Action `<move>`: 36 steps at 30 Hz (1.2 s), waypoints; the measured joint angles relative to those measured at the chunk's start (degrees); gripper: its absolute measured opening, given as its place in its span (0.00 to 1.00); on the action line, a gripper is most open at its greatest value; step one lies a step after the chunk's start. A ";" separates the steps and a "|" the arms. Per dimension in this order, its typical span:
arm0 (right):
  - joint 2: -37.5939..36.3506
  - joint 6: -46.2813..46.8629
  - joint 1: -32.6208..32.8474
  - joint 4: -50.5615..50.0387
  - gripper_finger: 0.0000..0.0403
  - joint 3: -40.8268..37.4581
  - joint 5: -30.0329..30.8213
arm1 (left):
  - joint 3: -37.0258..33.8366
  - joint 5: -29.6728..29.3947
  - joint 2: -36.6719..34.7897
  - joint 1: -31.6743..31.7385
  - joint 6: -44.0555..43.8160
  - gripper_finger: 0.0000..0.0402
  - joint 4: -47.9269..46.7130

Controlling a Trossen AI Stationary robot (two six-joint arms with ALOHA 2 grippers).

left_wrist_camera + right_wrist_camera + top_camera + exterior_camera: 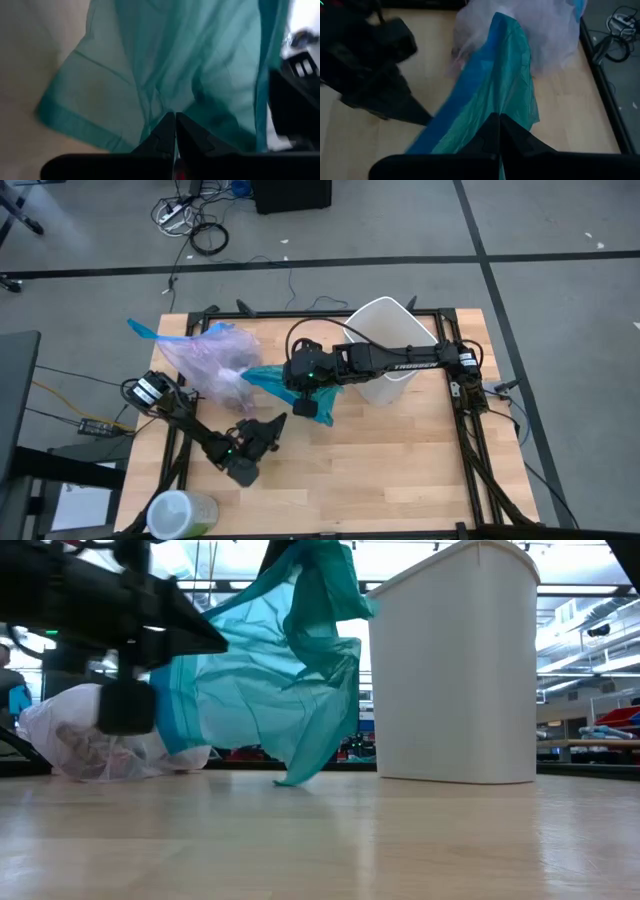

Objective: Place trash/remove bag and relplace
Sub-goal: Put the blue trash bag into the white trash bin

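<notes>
The pale pink-lavender bag (215,360) lies on its side at the table's far left, its blue rim band (140,330) pointing outward. Scraps of trash (85,750) show through its wall. A teal-green bag (270,680) hangs spread between my two grippers, left of the white bin (385,350). My right gripper (318,410) is shut on it high above the table. My left gripper (278,420) lies level and lower, shut at the bag's side. My left gripper pinches the teal bag's side (167,107) between its two shut fingertips, coming level from the table's near left. Folds of the film run together at the tips. One layer or several, I cannot tell. My right gripper pinches a bunched part of the teal bag (502,107) between its two fingers, slanting down from the right. The bag hangs below it, drawn toward the left gripper. Its lowest corner (290,780) is at the tabletop.
The open white bin (455,670) stands upright at the far right. A pale green roll (180,515) stands at the near left corner. Black frame rails run along the table's edges. Bare wood lies in the near middle and right.
</notes>
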 joint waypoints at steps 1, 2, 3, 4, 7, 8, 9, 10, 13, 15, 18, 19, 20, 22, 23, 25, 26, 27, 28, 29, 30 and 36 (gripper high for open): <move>-0.12 0.00 -0.08 -0.14 0.00 0.45 -0.02 | 0.16 -0.02 0.00 0.80 -0.02 0.06 0.96; -0.23 0.02 -0.24 -0.11 0.00 1.02 -0.23 | 0.36 -0.03 0.00 1.53 -0.17 0.06 1.41; -0.56 0.06 -0.46 -0.29 0.00 1.65 -0.29 | 0.46 0.04 0.00 2.30 -0.76 0.06 2.40; -0.89 0.22 -0.70 -0.83 0.00 2.29 -0.26 | 0.49 0.10 0.00 3.03 -1.13 0.06 4.11; -2.09 0.33 -1.22 -2.35 0.00 4.90 0.92 | 0.76 0.07 -0.02 5.24 -0.20 0.06 10.25; -2.60 0.21 -1.58 -3.04 0.00 5.81 1.69 | 0.93 -0.08 -0.02 5.87 0.71 0.05 11.16; -3.45 0.23 -1.91 -3.60 0.00 6.58 2.32 | 1.24 -0.05 -0.02 6.55 1.74 0.04 12.33; -4.12 0.44 -2.34 -4.08 0.00 7.19 2.72 | 1.44 -0.08 -0.02 7.15 1.91 0.03 14.07; -7.53 2.99 -4.25 -4.97 0.00 7.97 3.95 | 2.62 -0.11 -0.04 8.90 1.88 0.01 17.48; -10.52 6.10 -5.55 -5.75 0.00 8.00 4.22 | 4.05 -0.02 -0.02 9.73 2.43 0.01 17.57; -15.19 8.85 -6.94 -7.16 0.00 8.08 4.60 | 7.33 1.63 -0.04 10.77 8.30 0.01 18.45; -16.65 9.35 -7.12 -7.69 0.00 8.08 4.88 | 8.40 2.87 -0.04 11.22 10.67 0.01 18.45; -17.75 9.69 -7.13 -8.23 0.00 8.08 5.51 | 9.64 4.13 -0.04 11.81 12.79 0.01 18.36; -19.95 10.46 -6.71 -9.21 0.00 8.08 7.27 | 12.03 7.32 -0.04 13.40 16.34 0.01 19.22; -20.94 10.60 -6.41 -9.84 0.00 8.08 8.20 | 13.16 9.18 -0.04 14.24 18.39 0.01 20.87; -22.79 11.04 -5.43 -11.40 0.00 8.04 10.21 | 15.19 15.50 -0.04 16.35 24.69 0.01 26.52; -23.88 11.80 -4.93 -12.04 0.00 8.04 11.28 | 16.16 19.67 -0.04 17.54 29.22 0.00 30.49; -24.69 12.53 -4.38 -12.63 0.00 8.04 12.13 | 17.26 24.50 -0.04 18.93 34.71 0.00 35.32; -25.50 13.06 -3.77 -12.81 0.00 8.04 12.66 | 18.53 29.05 -0.02 20.45 40.63 0.00 40.25; -26.19 13.41 -3.01 -12.88 0.00 8.04 12.90 | 20.24 33.71 -0.25 22.01 46.04 0.00 40.77; -26.71 13.75 -2.31 -12.79 0.00 8.05 13.22 | 21.88 38.60 -1.12 23.37 51.72 0.00 40.68; -27.80 14.53 1.70 -11.51 0.00 8.00 15.24 | 33.54 52.17 -2.27 28.83 66.41 0.02 39.65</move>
